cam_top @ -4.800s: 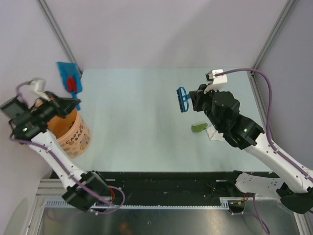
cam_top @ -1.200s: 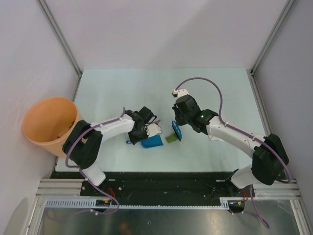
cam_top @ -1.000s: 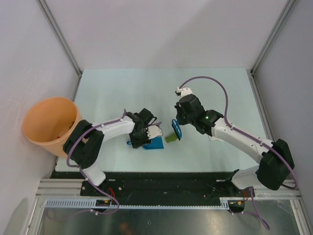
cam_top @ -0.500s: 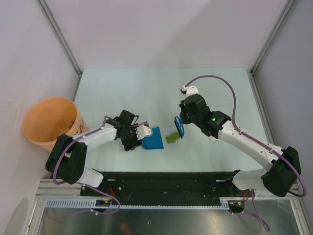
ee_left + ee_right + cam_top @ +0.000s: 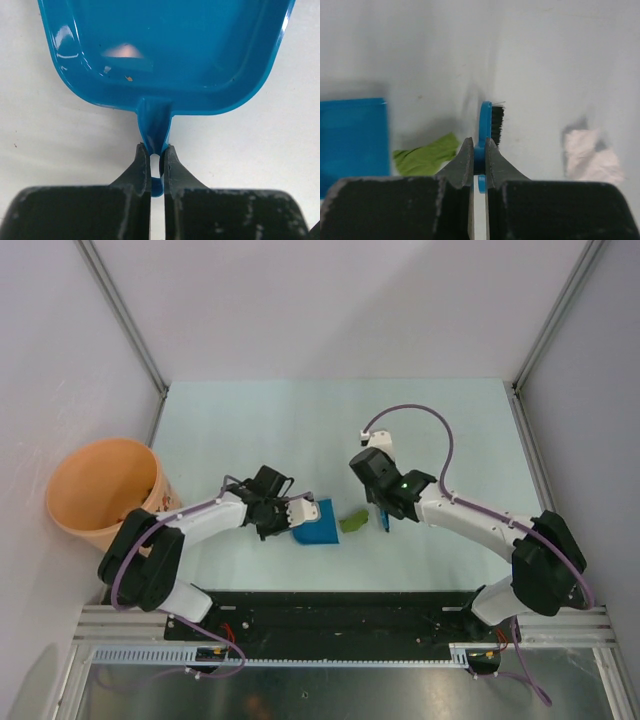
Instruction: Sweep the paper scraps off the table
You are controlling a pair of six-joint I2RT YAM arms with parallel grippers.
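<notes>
Left pincer (image 5: pixel 156 159) clamped tight, right pincer (image 5: pixel 479 150) likewise, both arms stretched inward.

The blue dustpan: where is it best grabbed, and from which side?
By the thin handle tab on the closed back wall of the dustpan, coming from behind, opposite its open mouth. The tab is slim enough to pinch; the dustpan's body is too wide. The left gripper pinches it that way.

blue dustpan (image 5: pixel 165 45), blue brush (image 5: pixel 490 125) with black bristles, olive-green scrap (image 5: pixel 426 152), pale pink scrap (image 5: pixel 592 156) — pale mint table (image 5: pixel 250 420).
</notes>
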